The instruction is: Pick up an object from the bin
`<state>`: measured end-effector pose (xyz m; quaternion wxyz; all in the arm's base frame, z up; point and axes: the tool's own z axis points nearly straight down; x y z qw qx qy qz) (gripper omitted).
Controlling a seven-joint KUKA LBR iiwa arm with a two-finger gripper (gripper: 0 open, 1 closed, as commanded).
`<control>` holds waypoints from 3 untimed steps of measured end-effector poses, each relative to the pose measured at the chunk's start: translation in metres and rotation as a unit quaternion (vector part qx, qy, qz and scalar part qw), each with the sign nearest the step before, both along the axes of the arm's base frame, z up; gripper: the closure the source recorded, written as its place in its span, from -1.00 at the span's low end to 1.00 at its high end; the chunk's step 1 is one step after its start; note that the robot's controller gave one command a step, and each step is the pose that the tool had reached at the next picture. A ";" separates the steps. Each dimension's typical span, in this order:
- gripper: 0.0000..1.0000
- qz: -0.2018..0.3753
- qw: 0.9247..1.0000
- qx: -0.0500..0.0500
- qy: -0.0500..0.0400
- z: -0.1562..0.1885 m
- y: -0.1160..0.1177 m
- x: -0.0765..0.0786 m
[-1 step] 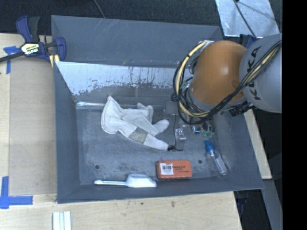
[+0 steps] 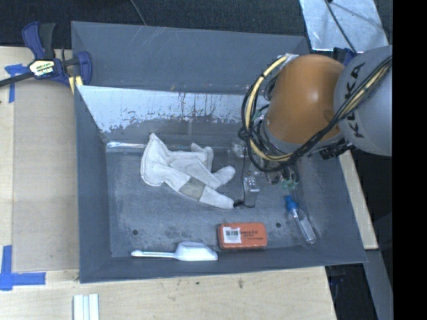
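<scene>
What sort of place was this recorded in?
Probably a robotics lab bin-picking station: a KUKA arm reaches over a grey metal bin holding a white glove and an orange box.

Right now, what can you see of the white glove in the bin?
The white glove looks like soft fabric, crumpled and lying limp on the bin floor, left of centre toward the back wall. It bunches at the left; its fingers trail right, with a greyish patch on the lower part. The gripper stands just beyond its right-hand tips; whether they touch can't be told.
</scene>
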<state>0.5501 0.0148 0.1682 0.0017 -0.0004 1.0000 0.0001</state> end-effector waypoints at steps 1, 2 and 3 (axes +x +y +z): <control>-1.00 0.001 1.000 0.000 -0.004 -0.045 0.010 0.006; 1.00 -0.003 1.000 0.000 0.000 -0.097 0.027 0.028; 1.00 -0.003 1.000 0.000 0.000 -0.097 0.027 0.028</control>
